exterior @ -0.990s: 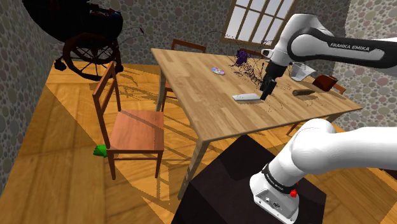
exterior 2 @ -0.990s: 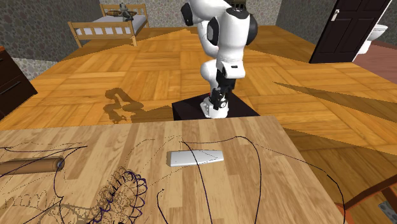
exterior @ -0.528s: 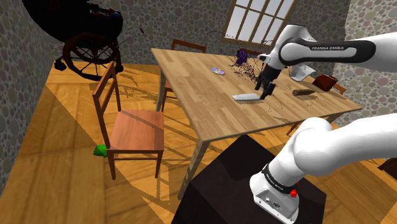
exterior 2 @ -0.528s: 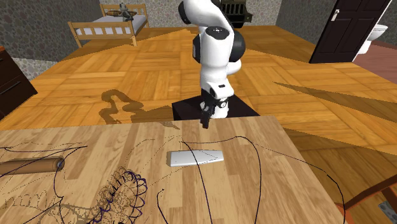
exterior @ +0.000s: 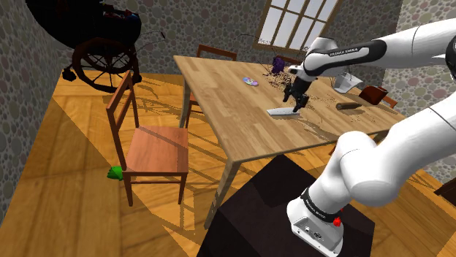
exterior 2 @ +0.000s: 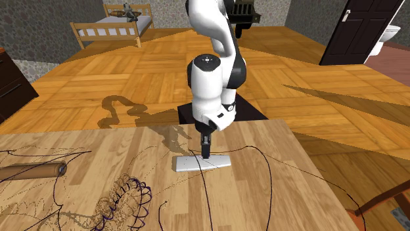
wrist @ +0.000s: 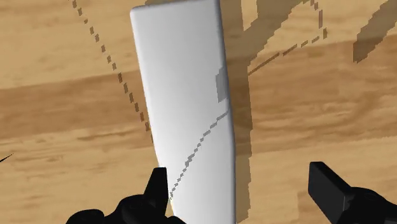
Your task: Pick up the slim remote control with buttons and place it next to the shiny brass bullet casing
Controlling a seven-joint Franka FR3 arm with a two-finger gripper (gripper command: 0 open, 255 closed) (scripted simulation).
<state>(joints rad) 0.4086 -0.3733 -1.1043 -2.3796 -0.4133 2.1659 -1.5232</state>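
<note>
The gripper (exterior 2: 205, 152) hangs low over the wooden table (exterior 2: 296, 190), its fingers wide apart and holding nothing. The remote (wrist: 184, 95), a plain pale grey slab, lies flat under it, close beside one finger (wrist: 157, 191). I cannot tell if they touch, and its near end is cut off.

the arm (exterior: 343, 52) has swung across and dropped: its gripper (exterior 2: 205, 153) now hangs low over the white remote (exterior 2: 197, 163), fingers (wrist: 327, 184) spread around one end.

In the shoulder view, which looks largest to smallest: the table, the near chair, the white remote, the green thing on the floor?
1. table
2. near chair
3. white remote and green thing look about alike; I would not rank them.
</note>
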